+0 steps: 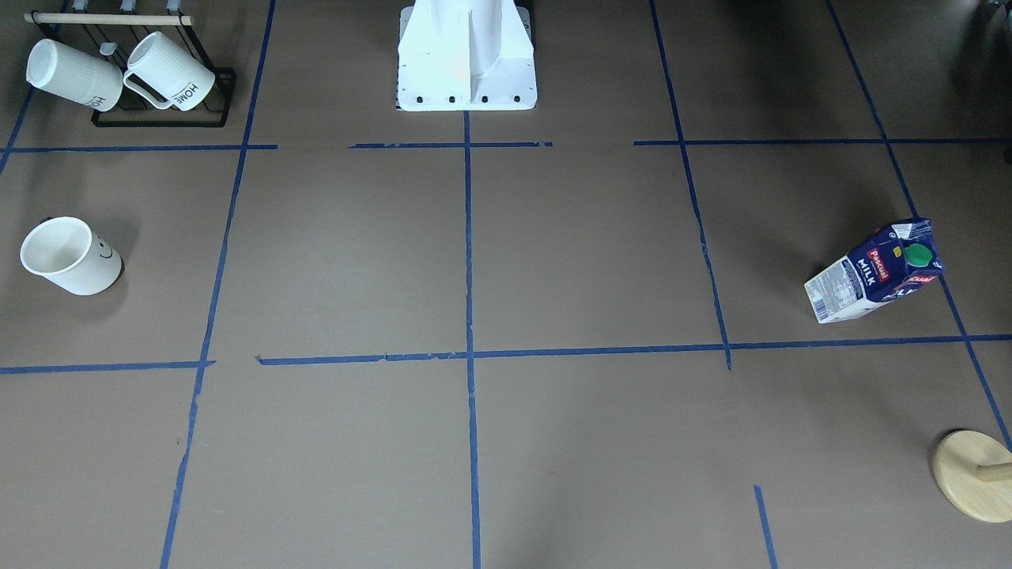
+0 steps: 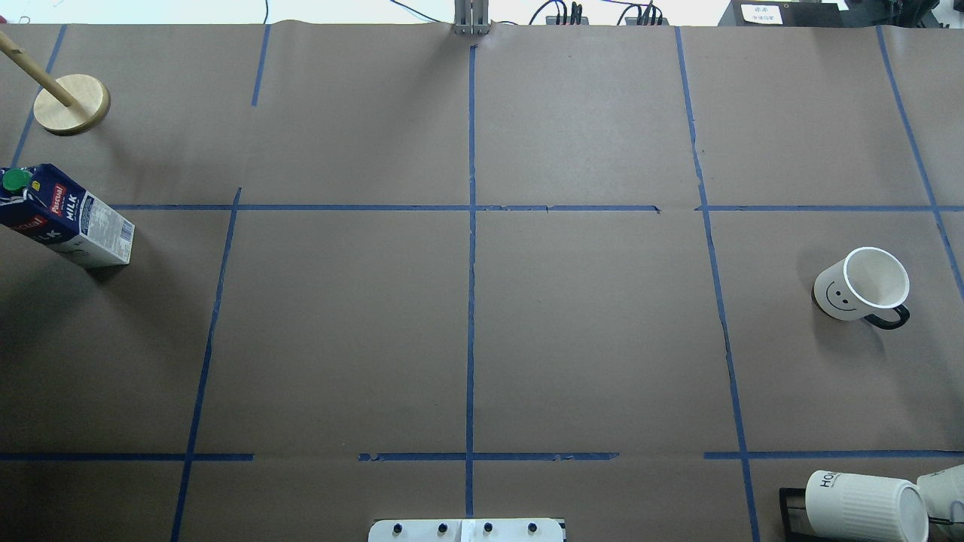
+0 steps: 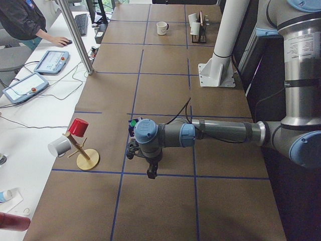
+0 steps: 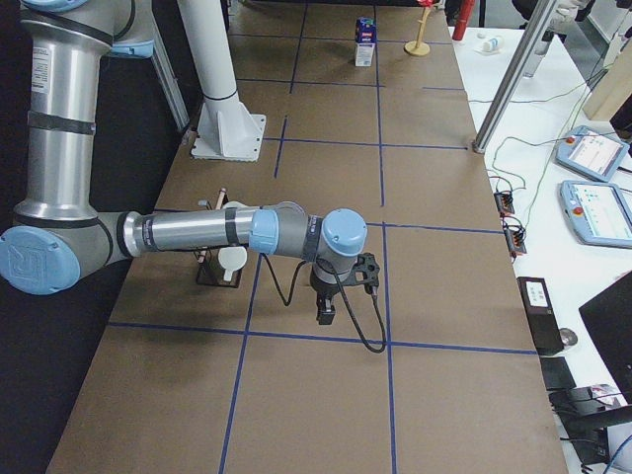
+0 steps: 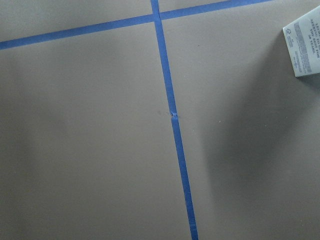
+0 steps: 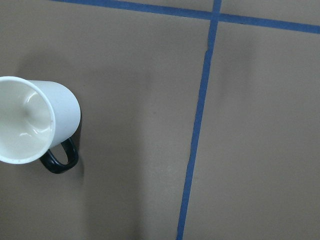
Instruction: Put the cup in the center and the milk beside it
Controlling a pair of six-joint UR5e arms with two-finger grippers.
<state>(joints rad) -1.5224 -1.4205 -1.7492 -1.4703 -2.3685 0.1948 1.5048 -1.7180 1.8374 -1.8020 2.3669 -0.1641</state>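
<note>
Left gripper [image 3: 150, 173] hangs fingers-down from the near arm in the left side view, well above the table. No view shows its fingers well enough, so I cannot tell whether it is wide or closed. Its wrist camera looks straight down on bare paper and a tape line, with only a corner of the milk [image 5: 305, 47] at the frame's edge. So the gripper is beside the carton, not over it.

Right gripper [image 4: 325, 314] hangs the same way at the other end, and I cannot tell its opening either. Below its camera the cup [image 6: 35, 125] stands upright off to one side, mouth up, so it is not lined up for a grasp yet.

Further out, the cup [image 2: 862, 286] is far to the robot's right, handle turned toward the robot's side. The milk [image 2: 68, 218] stands upright far to its left. The center [image 2: 482, 324] lies between them, well apart from both. Each thing sits within its own arm's half, which probably explains why each arm waits where it does. Neither placement has begun.

At the corners are a rack [image 2: 787, 512] of ribbed mugs [image 2: 866, 504] near the cup, and a wooden stand [image 2: 71, 105] near the milk.
</note>
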